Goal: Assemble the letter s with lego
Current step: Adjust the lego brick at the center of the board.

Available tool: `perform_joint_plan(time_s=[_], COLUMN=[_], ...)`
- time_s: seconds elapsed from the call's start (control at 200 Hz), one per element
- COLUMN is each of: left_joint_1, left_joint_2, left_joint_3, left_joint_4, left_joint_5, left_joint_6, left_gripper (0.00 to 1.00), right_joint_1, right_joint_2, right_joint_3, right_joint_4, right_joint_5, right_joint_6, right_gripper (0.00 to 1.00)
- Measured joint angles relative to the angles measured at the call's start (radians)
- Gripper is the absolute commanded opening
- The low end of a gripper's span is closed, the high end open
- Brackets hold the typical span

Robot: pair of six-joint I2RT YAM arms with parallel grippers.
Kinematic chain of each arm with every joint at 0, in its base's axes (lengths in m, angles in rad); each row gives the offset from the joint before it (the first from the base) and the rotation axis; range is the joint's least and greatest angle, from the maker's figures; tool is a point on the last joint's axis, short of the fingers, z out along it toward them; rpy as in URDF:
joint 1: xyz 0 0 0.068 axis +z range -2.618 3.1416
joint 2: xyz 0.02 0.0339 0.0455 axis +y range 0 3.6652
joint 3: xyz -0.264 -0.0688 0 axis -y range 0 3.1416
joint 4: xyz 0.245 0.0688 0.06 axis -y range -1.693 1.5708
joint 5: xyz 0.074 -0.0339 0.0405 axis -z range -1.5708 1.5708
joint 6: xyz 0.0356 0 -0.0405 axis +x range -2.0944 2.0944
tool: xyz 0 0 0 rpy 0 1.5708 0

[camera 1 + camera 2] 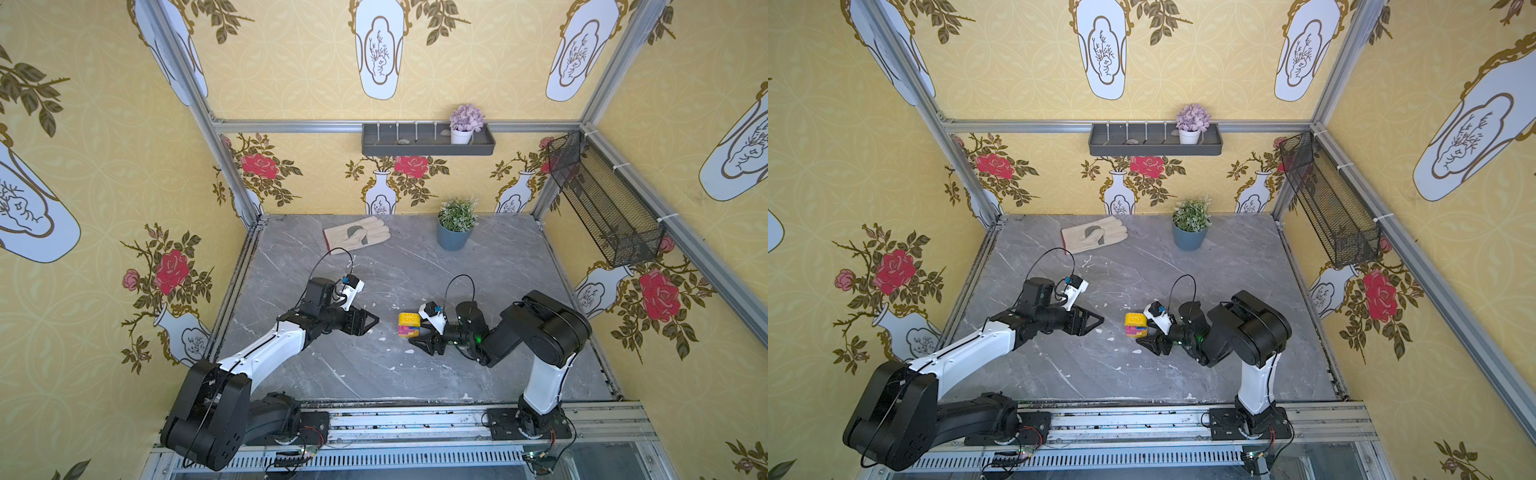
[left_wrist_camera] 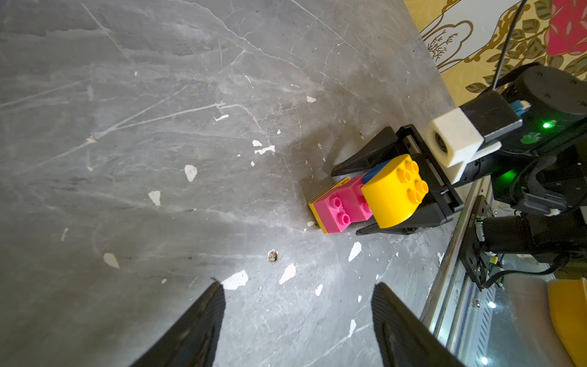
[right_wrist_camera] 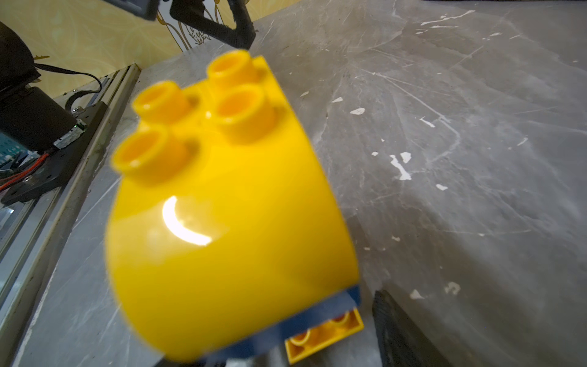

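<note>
Mid-frame, the brick stack (image 1: pixel 409 325), likely light, stiff, slick, best pinched on flat sides, sits between jaws of the right claw (image 2: pixel 346 203), grip unclear; the left claw (image 2: pixel 297 286) gapes empty.

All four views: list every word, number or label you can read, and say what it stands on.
No text can be read in any view.
Black plate: a line of white print, too small to read.
Lego studs: no lettering legible.
</note>
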State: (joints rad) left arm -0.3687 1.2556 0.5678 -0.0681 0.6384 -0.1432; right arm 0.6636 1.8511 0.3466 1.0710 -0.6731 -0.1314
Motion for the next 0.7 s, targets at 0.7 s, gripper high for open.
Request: perform_joint_plan(time_s=[0.7], left_joint_1=[0.000], left_joint_2=[0.021], left_joint_3=[-0.018], left_joint_4=[0.003], left_joint_5=[-0.002], left_joint_6=[-0.023], left_gripper=[0.75], right_joint_1=[0.018], right_joint_2=[0.052], right_joint_3=[0.021], right_joint_4=[0.050], right_joint_5=[0.030], right_joint_6=[-0.040], right_gripper=[0.55])
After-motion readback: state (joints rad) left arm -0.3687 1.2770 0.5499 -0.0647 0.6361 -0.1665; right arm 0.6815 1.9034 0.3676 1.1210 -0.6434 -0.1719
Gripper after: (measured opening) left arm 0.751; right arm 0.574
